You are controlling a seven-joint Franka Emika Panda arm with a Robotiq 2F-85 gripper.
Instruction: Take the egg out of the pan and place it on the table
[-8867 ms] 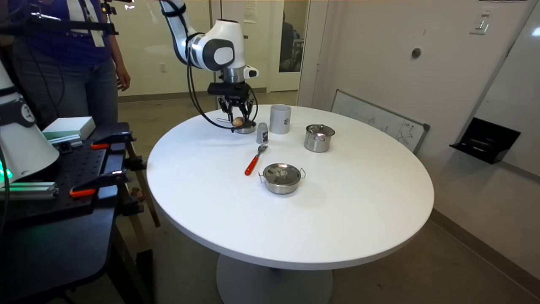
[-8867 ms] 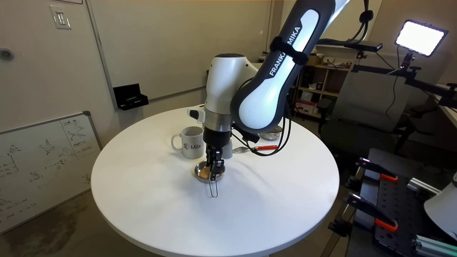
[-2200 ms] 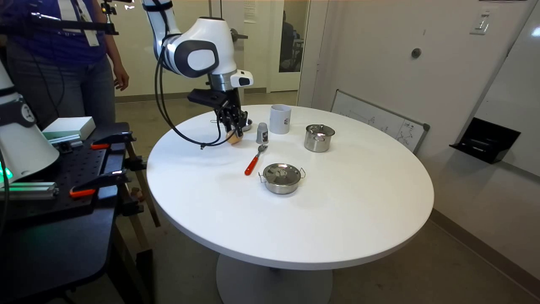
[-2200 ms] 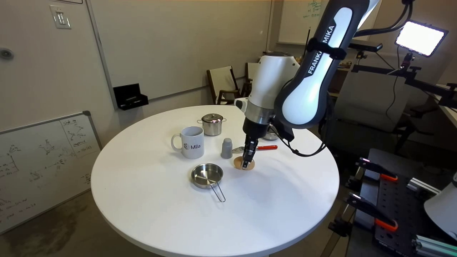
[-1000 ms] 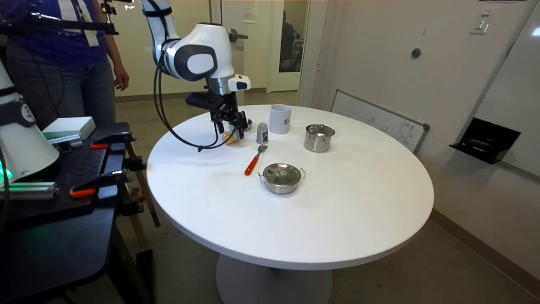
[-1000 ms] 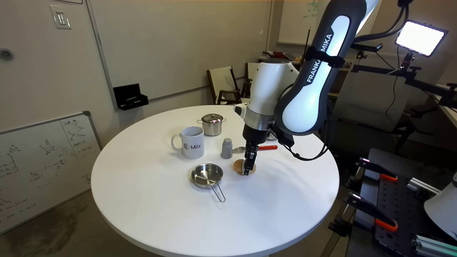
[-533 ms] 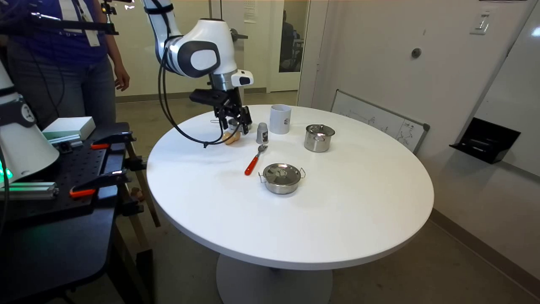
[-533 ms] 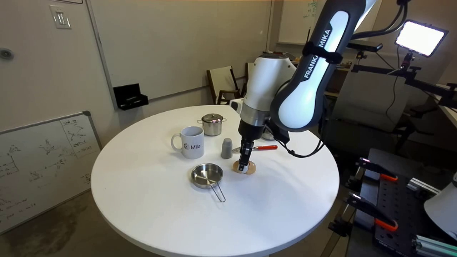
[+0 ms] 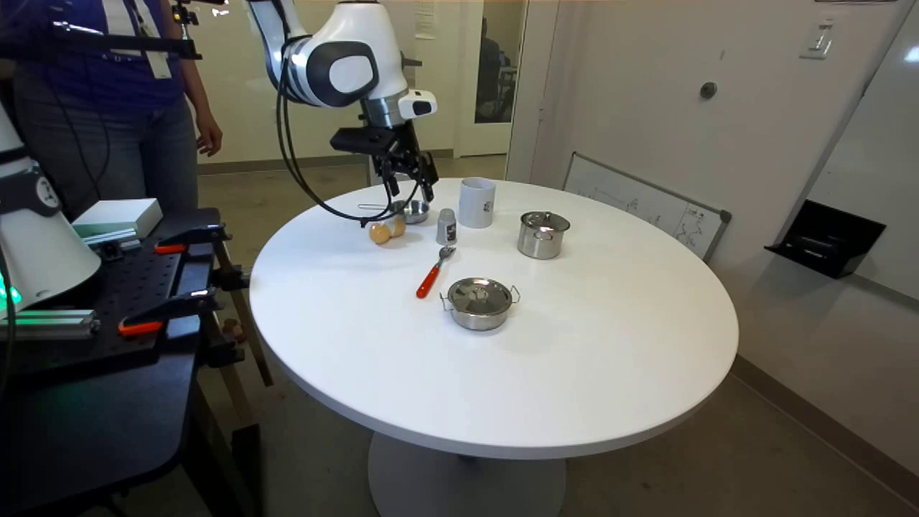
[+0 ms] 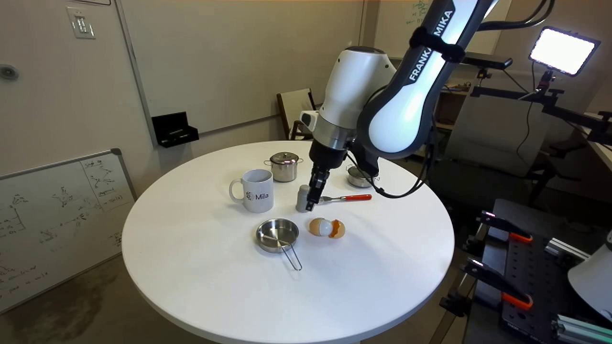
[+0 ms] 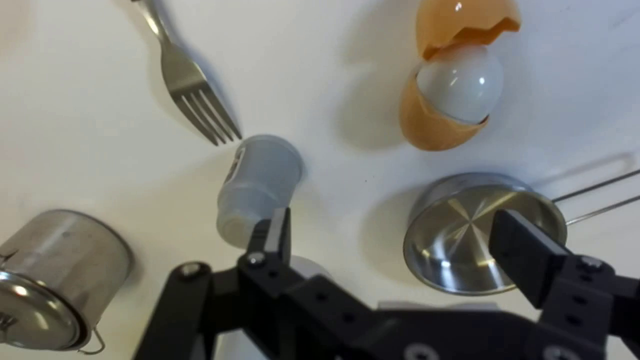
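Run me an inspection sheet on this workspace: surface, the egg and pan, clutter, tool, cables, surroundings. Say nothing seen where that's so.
Surface: white table; spills, nothing seen.
Egg: on the table, apart from the pan; shell in two halves, white showing between.
Pan: upright on the table; contents, nothing seen.
Clutter: mug and grey bottle upright; red-handled fork lying flat; tall pot and low pot, both lidded.
Tool: open, raised above the table; held, nothing seen.
Cables: black, looping down from the arm; table contact, cannot tell.
Surroundings: person, leaning whiteboard, lit lamp.
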